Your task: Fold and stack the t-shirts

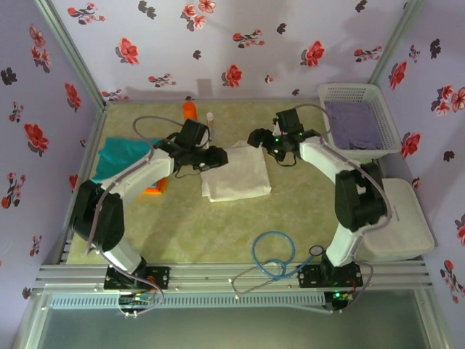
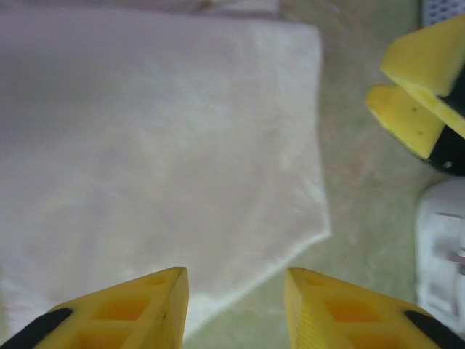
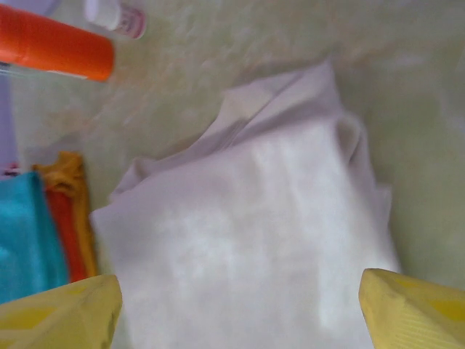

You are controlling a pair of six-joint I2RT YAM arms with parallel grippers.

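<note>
T-shirt (image 1: 236, 173), white, folded flat, below parted left pincer (image 2: 234, 282) and right pincer (image 3: 238, 287)

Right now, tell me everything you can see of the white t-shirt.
The white t-shirt is soft, plain cloth folded into a rough rectangle, lying flat on the greenish table near its middle. Its far edge is rumpled, with loose layers poking out; the rest looks smooth. The left gripper and right gripper hang over that far side, jaws open, gripping nothing.

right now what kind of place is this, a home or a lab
Probably a robot test booth, not a home: flowered walls close in a table, two robot arms are bolted to a metal rail, and a white shirt lies between them.
</note>
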